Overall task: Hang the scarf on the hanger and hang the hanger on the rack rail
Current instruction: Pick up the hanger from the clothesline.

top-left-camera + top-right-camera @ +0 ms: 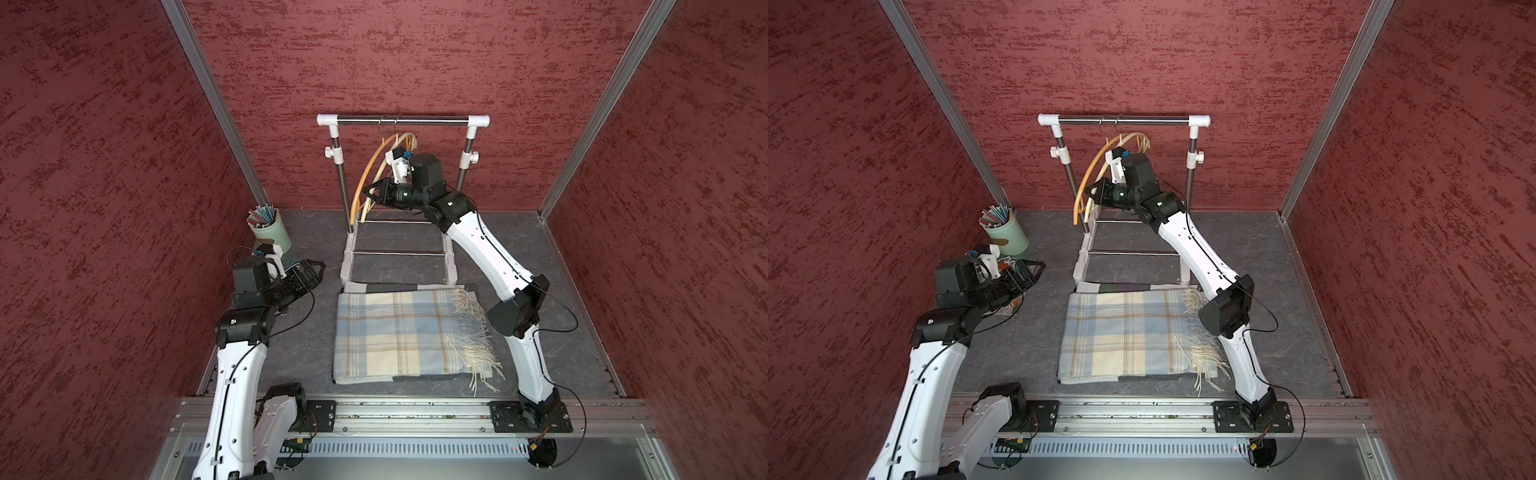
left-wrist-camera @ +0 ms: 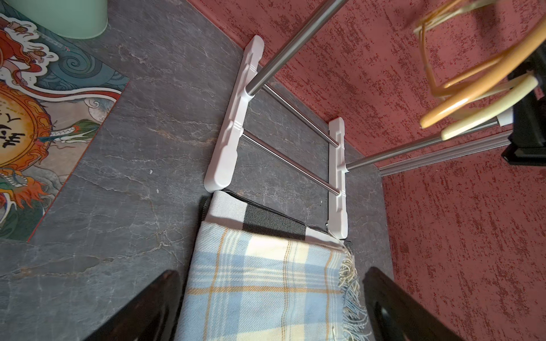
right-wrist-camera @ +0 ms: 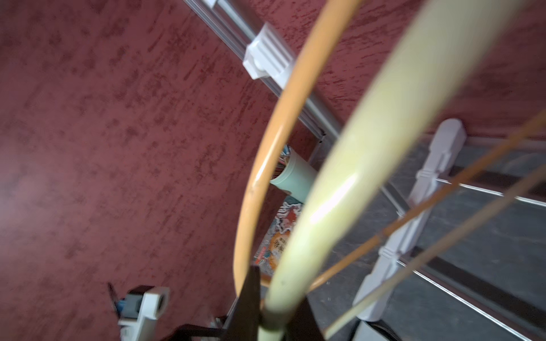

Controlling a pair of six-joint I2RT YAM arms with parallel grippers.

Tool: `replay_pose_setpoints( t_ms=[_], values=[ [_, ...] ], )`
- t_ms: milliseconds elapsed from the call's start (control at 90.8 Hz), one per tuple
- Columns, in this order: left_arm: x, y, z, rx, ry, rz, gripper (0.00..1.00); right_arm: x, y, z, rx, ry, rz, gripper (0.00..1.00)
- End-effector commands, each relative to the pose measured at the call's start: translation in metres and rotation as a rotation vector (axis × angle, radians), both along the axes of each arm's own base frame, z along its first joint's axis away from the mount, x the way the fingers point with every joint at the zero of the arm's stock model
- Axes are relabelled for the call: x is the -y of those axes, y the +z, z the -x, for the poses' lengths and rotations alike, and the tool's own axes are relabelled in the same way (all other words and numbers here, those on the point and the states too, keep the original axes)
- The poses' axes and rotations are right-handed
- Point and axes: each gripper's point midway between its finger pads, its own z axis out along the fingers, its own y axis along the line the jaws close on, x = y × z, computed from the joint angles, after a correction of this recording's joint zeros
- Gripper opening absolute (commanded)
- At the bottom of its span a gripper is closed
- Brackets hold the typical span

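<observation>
The scarf (image 1: 399, 336) (image 1: 1125, 336), plaid in pale blue and cream with a fringed right end, lies folded flat on the table in front of the rack. It shows beyond my open left fingers in the left wrist view (image 2: 266, 295). Two hangers hook on the rack's rail: an orange hanger (image 1: 360, 183) (image 3: 260, 165) and a cream hanger (image 1: 409, 139) (image 3: 354, 165). My right gripper (image 1: 369, 194) (image 1: 1094, 193) (image 3: 274, 295) is shut on the cream hanger's lower arm, which swings toward the rack's left post. My left gripper (image 1: 311, 270) (image 1: 1030, 270) (image 2: 271, 270) hovers open, left of the scarf and apart from it.
A white and steel clothes rack (image 1: 415, 121) (image 1: 1133, 121) stands against the back wall, its feet (image 2: 230, 133) touching the scarf's far edge. A green cup of straws (image 1: 272, 232) sits at the back left behind a printed mat (image 2: 44, 118). Red walls close in three sides.
</observation>
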Motion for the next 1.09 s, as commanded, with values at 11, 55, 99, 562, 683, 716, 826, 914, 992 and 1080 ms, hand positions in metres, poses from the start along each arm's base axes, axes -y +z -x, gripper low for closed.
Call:
replay_pose_setpoints(
  t_ms=[11, 55, 99, 562, 683, 716, 826, 914, 992, 1080],
  values=[
    [-0.001, 0.015, 0.002, 0.041, -0.003, -0.003, 1.00, 0.004, 0.033, 0.012, 0.083, 0.024, -0.027, 0.00],
    [-0.001, 0.018, 0.002, 0.046, -0.003, -0.004, 1.00, 0.006, 0.037, 0.014, 0.097, 0.027, -0.028, 0.00],
    [-0.001, 0.022, 0.002, 0.048, -0.002, -0.005, 1.00, 0.009, 0.041, 0.016, 0.106, 0.029, -0.030, 0.00],
    [0.017, 0.073, 0.006, 0.106, -0.080, 0.096, 1.00, 0.056, 0.077, 0.048, 0.326, 0.135, 0.000, 0.00],
    [0.032, 0.094, 0.010, 0.117, -0.160, 0.189, 1.00, 0.063, 0.063, 0.071, 0.362, 0.213, 0.063, 0.00],
    [0.039, 0.103, 0.011, 0.123, -0.195, 0.222, 1.00, 0.065, 0.053, 0.080, 0.354, 0.245, 0.081, 0.00],
    [0.053, 0.127, 0.019, 0.154, -0.278, 0.286, 1.00, 0.077, 0.013, 0.116, 0.330, 0.317, 0.138, 0.00],
    [0.061, 0.142, 0.026, 0.189, -0.339, 0.303, 1.00, 0.086, -0.010, 0.147, 0.353, 0.321, 0.175, 0.00],
    [0.068, 0.150, 0.030, 0.190, -0.381, 0.322, 1.00, 0.095, -0.024, 0.176, 0.332, 0.338, 0.180, 0.00],
    [0.077, 0.151, 0.032, 0.177, -0.403, 0.307, 1.00, 0.101, -0.047, 0.199, 0.265, 0.356, 0.174, 0.00]
  ],
)
